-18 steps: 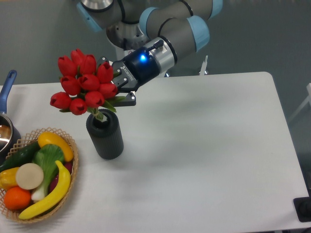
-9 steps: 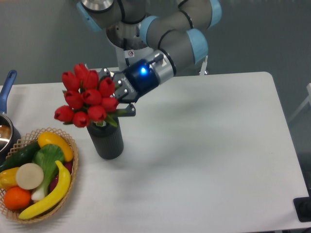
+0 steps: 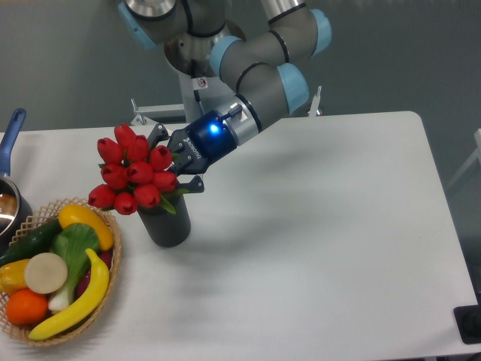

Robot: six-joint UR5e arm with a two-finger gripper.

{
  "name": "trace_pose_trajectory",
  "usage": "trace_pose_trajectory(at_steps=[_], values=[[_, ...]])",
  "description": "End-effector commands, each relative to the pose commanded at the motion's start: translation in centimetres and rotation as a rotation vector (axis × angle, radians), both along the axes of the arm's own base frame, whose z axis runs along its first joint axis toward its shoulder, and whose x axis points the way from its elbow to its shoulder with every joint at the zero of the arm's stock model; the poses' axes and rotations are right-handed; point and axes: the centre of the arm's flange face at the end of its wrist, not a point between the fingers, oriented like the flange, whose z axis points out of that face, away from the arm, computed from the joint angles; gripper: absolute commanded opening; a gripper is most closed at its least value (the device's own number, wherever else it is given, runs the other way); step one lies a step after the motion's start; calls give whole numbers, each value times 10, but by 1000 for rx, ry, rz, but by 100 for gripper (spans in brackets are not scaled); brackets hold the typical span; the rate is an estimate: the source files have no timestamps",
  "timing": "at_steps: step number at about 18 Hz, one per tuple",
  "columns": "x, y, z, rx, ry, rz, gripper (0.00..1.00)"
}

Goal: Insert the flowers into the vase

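Observation:
The flowers are a tight bunch of red tulip buds with green leaves, tilted to the left. Their stems go down into the mouth of the vase, a dark ribbed cylinder standing on the white table. The buds are held above the vase's rim and hide its mouth. My gripper comes in from the right and is shut on the flowers just behind the buds. One finger shows below the bunch, another at its top.
A wicker basket of toy fruit and vegetables stands at the front left, close to the vase. A blue-handled metal pot sits at the left edge. The arm's base stands behind the table's far edge.
My gripper has lowered with the flowers. The bunch has sunk closer to the vase's rim, and the stems no longer show above it.

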Motion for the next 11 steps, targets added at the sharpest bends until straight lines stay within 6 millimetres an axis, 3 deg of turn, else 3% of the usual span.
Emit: trace_pose_trajectory(at_steps=[4, 6, 8, 11], values=[[10, -12, -14, 18, 31, 0, 40], [13, -21, -15, 20, 37, 12, 53], [13, -24, -14, 20, 35, 19, 59], [13, -25, -16, 17, 34, 20, 80]])
